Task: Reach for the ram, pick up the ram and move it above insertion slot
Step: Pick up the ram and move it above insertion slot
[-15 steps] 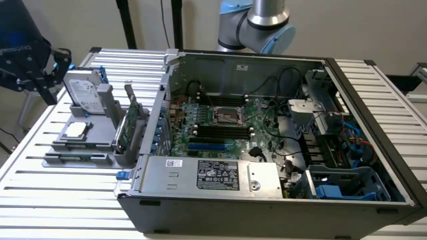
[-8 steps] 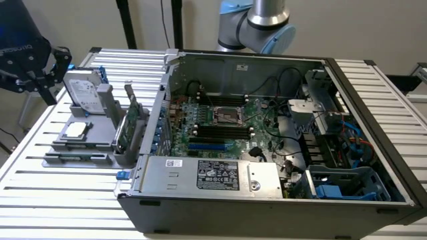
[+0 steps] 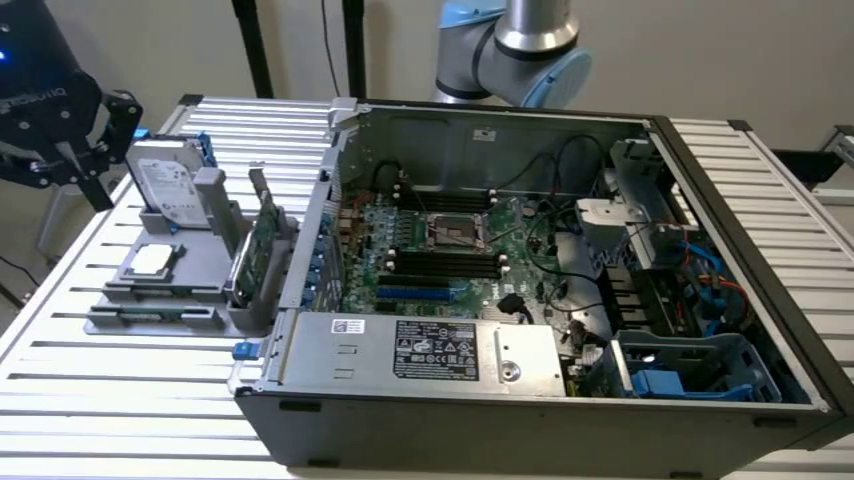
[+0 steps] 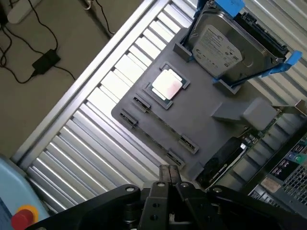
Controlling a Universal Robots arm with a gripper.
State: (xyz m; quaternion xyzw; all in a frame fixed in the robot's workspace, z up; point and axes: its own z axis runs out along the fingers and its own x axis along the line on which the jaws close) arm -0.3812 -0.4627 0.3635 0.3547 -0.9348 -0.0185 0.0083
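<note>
My fingers [image 4: 165,175] were pressed together, two black tips at the end of matte black linkage arms [image 4: 115,201]. They hung over the edge of a flat grey plastic tray [image 4: 201,120]. On the tray's smooth face sat two pairs of small ridged clips [image 4: 178,154]. Beyond them was a square processor [image 4: 167,85] with a shiny lid in a raised frame. Farther out, a silver hard drive [image 4: 229,47] was propped in blue rails. A green expansion card [image 4: 266,122] stood on edge along the tray's right side. Where the ram was, I could not tell.

The tray rested on a counter [image 4: 96,143] of ribbed aluminium slats that glared under the light. The wrist view also caught a beige floor with a black power brick [image 4: 45,62] and its cable. The exterior view added the open steel computer case [image 3: 534,440] holding a green motherboard [image 3: 454,235], with the tray at nine o'clock from it. My black housing [image 3: 54,110] was at about ten o'clock from the tray. The arm's grey-and-blue joint [image 3: 521,45] stood at twelve o'clock behind the case.
</note>
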